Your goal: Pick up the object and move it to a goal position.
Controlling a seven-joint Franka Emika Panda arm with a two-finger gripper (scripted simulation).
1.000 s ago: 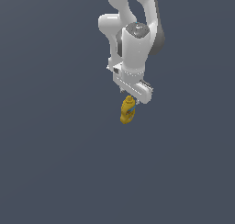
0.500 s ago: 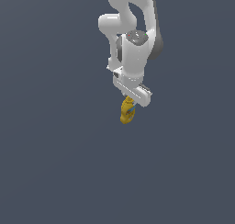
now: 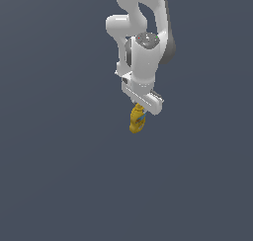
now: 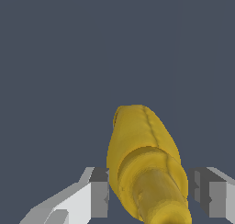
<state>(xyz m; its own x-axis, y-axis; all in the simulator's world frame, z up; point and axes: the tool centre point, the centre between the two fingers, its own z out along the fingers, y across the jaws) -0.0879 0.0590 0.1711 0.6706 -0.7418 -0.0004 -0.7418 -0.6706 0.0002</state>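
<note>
Between my claw (image 4: 149,191) fingers stands the yellow bottle (image 3: 137,119), pinched near its nozzle end, long axis running straight down from the palm; no goal marker visible.

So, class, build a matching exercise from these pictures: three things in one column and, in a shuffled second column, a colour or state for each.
Column A
1. yellow bottle
2. gripper
3. arm

Column B
a. white, reaching down from the top of the exterior view
b. yellow, with a small blue patch
c. grey pads on either side of the bottle

Pairs: 1-b, 2-c, 3-a
</note>
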